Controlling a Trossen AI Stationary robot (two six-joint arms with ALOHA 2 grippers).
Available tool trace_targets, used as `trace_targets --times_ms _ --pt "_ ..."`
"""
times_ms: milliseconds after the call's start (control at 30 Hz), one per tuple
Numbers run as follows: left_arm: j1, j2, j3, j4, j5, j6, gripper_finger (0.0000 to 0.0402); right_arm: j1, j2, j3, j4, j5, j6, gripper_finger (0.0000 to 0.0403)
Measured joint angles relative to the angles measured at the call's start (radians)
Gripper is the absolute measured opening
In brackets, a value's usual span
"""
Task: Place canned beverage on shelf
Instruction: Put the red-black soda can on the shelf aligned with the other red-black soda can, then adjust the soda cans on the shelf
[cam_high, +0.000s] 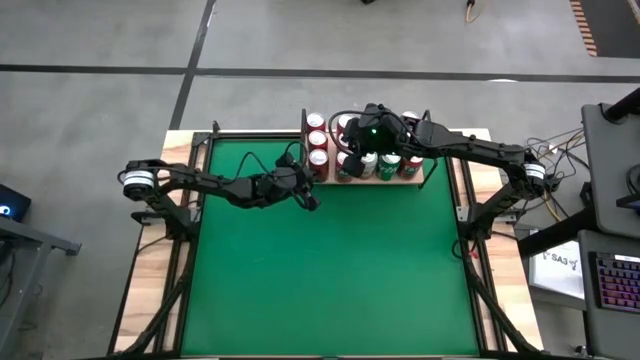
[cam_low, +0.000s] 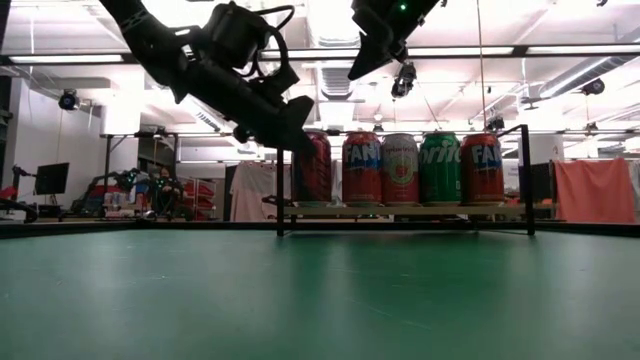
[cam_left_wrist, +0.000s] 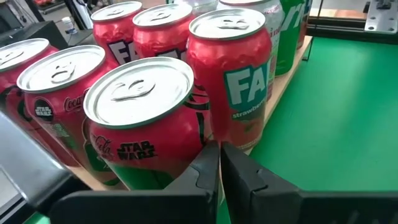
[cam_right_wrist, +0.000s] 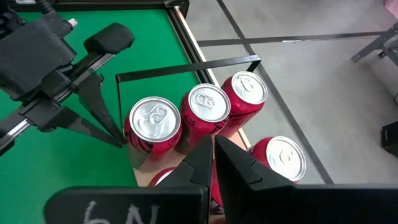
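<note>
A robotics lab or workshop: a green felt tabletop (cam_high: 330, 270) stands on a bare concrete floor (cam_high: 90, 110) crossed by dark lines. At 3 o'clock a desk carries a keyboard (cam_high: 612, 283) and loose cables (cam_high: 560, 150). The low view shows strip ceiling lights (cam_low: 70, 58), a monitor (cam_low: 50, 178) and draped cloths (cam_low: 596, 190).

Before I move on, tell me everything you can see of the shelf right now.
The shelf is a flat board of light tan wood with thin black metal uprights at its ends, joined by a thin black rail. It sits level at the table's far edge, slightly raised above the green felt. Upright cans crowd it, mostly red, some green. The left end effector hangs shut by its left end; the right end effector hangs shut above the cans.
</note>
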Motion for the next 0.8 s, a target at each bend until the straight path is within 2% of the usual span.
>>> trace_targets --times_ms 267,533,800 --pt "-0.032 -0.08 -0.001 -0.072 0.034 0.031 0.0 -0.004 0.0 -0.001 0.0 -0.001 0.0 0.0009" --pt "-0.055 -0.27 -0.017 -0.157 0.035 0.162 0.0 -0.039 0.021 -0.001 0.021 -0.002 0.019 0.0009" --pt "-0.054 -0.45 -0.06 -0.173 0.035 0.263 0.0 -0.073 0.089 -0.001 0.155 -0.019 0.005 0.0009"
